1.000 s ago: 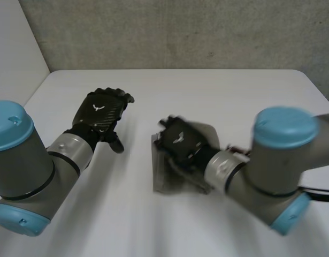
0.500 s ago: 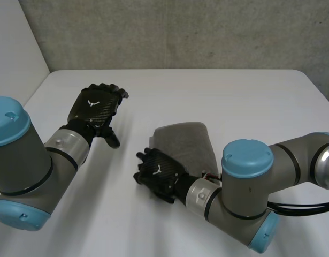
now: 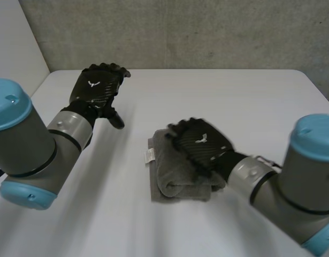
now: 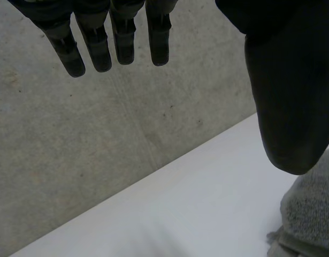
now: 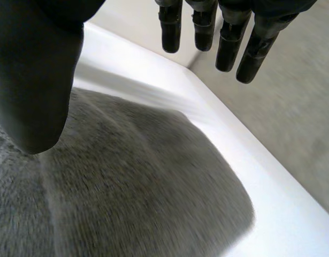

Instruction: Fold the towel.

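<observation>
The right hand (image 3: 200, 143) sits over the far, right part of the towel (image 3: 172, 174). Its fingers (image 5: 228, 48) are straight and spread past the cloth's edge, with the thumb out to the side, so it is open and grips nothing. Whether the palm presses on the cloth or hangs just above it I cannot tell. The towel lies near the middle of the desk (image 3: 234, 101) as a thick grey bundle, already doubled over. It has a rounded fold along its near edge, and a small white label (image 3: 150, 155) sticks out at the side towards the left arm. The left hand (image 3: 96, 90) is raised well apart from the towel, near the far left part of the desk. It is also open, with relaxed fingers, and empty.

The fold looks plump and loose, so the main risk is that it comes undone. If the right hand draws away while rubbing the pile, it may drag the top layer with it and skew the edges. A fingertip could also snag the cloth and lift a flap. A push off to one side could slide the whole bundle across the smooth desk. With the left hand so far off, nothing would pin the towel in place.
</observation>
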Tool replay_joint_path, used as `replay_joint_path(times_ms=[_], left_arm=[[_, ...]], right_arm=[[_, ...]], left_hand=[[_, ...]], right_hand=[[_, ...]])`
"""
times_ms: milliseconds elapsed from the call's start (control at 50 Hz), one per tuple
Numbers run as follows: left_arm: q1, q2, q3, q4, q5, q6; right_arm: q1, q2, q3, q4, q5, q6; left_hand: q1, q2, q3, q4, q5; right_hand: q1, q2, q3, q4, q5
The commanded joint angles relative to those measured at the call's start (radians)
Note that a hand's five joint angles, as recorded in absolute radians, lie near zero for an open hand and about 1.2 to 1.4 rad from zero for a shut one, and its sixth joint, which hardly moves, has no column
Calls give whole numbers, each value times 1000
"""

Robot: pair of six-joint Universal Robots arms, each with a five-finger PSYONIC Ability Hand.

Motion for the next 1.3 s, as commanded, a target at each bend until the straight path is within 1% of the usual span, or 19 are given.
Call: replay_joint_path(times_ms=[20,60,80,120,140,180,220,240,280,380,500,540,580,680,860,940,1060,1220,1300], left_arm=[[-42,-65,49,-8,-3,-39],[-92,-106,79,-10,-3,-43],[-92,-106,79,-10,-3,-43],[-138,-155,115,-11,-12,-50],[-138,-155,115,-11,-12,-50],[-157,-183,133,-13,-18,-53],[-193,-232,156,-20,-29,-60],[-194,-232,156,-20,-29,-60],[-220,-270,159,-24,-32,-60],[-232,-318,158,-27,-38,-59],[-232,-350,142,-28,-38,-59],[-232,-359,138,-28,-46,-59],[-230,-375,132,-30,-78,-56],[-230,-382,132,-42,-112,-53],[-229,-413,139,-42,-121,-51],[-226,-430,142,-42,-121,-51],[-223,-432,142,-44,-123,-51],[-214,-383,138,-62,-141,-50],[-210,-320,135,-86,-141,-50]], right_arm=[[-124,-48,-23,143,1,159],[-133,-44,-36,155,1,194],[-133,-44,-37,155,1,194],[-147,-13,-72,152,2,278],[-147,-13,-72,152,2,279],[-154,55,-116,151,7,350],[-153,89,-138,151,10,370],[-153,90,-138,151,10,371],[-153,155,-174,151,22,392],[-148,244,-228,146,63,404],[-144,300,-245,140,79,406],[-144,304,-245,137,80,403],[-142,309,-245,131,83,401],[-137,317,-244,111,114,395],[-73,321,-231,73,131,395],[-41,350,-233,51,140,395],[-26,361,-239,51,160,394],[-32,303,-242,60,172,392],[-50,211,-235,65,174,392]], left_hand=[[-66,-63,-51,-59,-47],[-66,-63,-51,-59,-47],[-66,-63,-51,-59,-47],[-66,-63,-51,-59,-47],[-66,-63,-51,-59,-47],[-66,-63,-51,-59,-47],[-66,-63,-51,-59,-47],[-66,-63,-51,-59,-47],[-66,-63,-51,-59,-47],[-66,-63,-51,-59,-47],[-66,-63,-51,-59,-47],[-66,-63,-51,-59,-47],[-66,-63,-51,-59,-47],[-66,-63,-51,-59,-47],[-66,-63,-51,-59,-47],[-66,-63,-51,-59,-47],[-66,-63,-51,-59,-47],[-66,-63,-51,-59,-47],[-66,-63,-51,-59,-47]], right_hand=[[-70,-74,-42,-76,-61],[-70,-74,-42,-76,-61],[-70,-74,-42,-76,-61],[-70,-74,-42,-76,-61],[-70,-74,-42,-76,-61],[-70,-74,-42,-76,-61],[-70,-74,-42,-76,-61],[-70,-74,-42,-76,-61],[-70,-74,-42,-76,-61],[-70,-74,-42,-76,-61],[-70,-74,-42,-76,-61],[-70,-74,-42,-76,-61],[-70,-74,-42,-76,-61],[-70,-74,-42,-76,-61],[-70,-74,-42,-76,-61],[-70,-74,-42,-76,-61],[-70,-74,-42,-76,-61],[-70,-74,-42,-76,-61],[-70,-74,-42,-76,-61]])
